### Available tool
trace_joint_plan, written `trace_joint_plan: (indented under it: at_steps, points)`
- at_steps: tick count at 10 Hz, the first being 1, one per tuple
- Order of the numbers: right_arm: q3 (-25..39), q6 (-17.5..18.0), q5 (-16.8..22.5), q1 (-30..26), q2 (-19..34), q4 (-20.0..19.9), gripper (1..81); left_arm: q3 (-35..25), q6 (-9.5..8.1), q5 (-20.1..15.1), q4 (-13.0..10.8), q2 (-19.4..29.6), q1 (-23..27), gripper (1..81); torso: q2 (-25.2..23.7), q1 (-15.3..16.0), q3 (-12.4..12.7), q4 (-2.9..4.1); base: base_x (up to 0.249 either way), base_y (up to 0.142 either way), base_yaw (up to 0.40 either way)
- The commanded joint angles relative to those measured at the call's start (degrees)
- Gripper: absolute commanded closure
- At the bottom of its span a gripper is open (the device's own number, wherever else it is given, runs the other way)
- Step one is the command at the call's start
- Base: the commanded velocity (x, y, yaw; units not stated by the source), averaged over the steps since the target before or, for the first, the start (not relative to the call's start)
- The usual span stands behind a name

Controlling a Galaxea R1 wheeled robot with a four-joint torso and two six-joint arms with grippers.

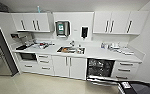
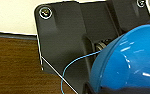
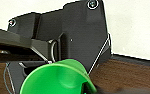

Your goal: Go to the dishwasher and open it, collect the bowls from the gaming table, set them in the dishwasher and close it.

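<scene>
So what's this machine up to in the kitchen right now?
It is facing a white kitchenette where the dishwasher already stands open, its door folded down and its dark inside showing. The camera at its left arm shows a bright blue bowl close up, and the one at its right arm a green bowl. It seems to be bringing both bowls over to load them.

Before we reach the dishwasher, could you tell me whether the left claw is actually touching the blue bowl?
Cannot tell. The left wrist view shows the blue bowl large and close against the robot's dark wrist plate, but the claw's fingers cannot be made out, so no contact or gap shows plainly.
</scene>
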State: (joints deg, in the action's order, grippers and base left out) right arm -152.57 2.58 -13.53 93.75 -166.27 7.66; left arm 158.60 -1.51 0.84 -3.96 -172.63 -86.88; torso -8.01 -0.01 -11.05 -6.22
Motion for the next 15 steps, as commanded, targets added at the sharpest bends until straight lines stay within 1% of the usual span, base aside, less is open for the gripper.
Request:
trace_joint_plan:
  at_steps: [1, 6, 15]
  points:
    - [-0.09, -0.04, 2.46, -1.76, 0.56, 0.34, 81.1, 0.13, 0.11, -3.30, -0.52, 0.35, 2.46, 81.1, 0.00, 0.01, 0.00, 0.00, 0.141, 0.000, 0.000]
    - [-0.09, -0.04, 2.46, -1.50, 0.56, 0.25, 81.1, 0.13, 0.11, -3.30, -0.52, 0.35, 2.46, 81.1, 0.00, 0.01, 0.00, 0.00, 0.141, 0.000, 0.000]
    - [-0.27, -0.04, 2.46, -1.85, 0.38, 0.25, 81.1, 0.13, 0.11, -3.30, -0.52, 0.44, 2.37, 81.1, 0.00, 0.01, 0.00, 0.00, 0.141, -0.069, 0.000]
